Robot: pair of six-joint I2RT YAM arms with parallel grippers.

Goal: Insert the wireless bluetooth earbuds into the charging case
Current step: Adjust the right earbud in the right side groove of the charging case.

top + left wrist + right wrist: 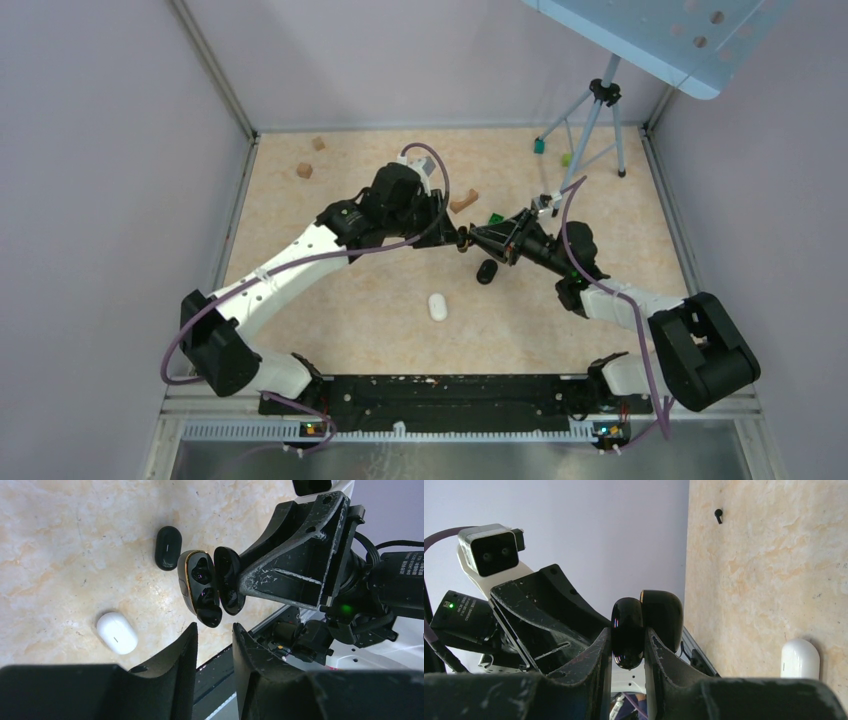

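The black charging case hangs open above the table, its gold-rimmed base facing my left wrist camera and its lid beside it. My right gripper is shut on one half of the case; the other half sticks out to the right. Glossy black shapes sit in the base's two wells, and I cannot tell for sure whether they are earbuds. My left gripper stands just short of the case with its jaws apart and nothing between them. From above, both grippers meet at the case mid-table.
A closed black case and a white case lie on the table under the grippers. A small black piece lies farther off. Wooden blocks, green pieces and a tripod stand toward the back; walls enclose three sides.
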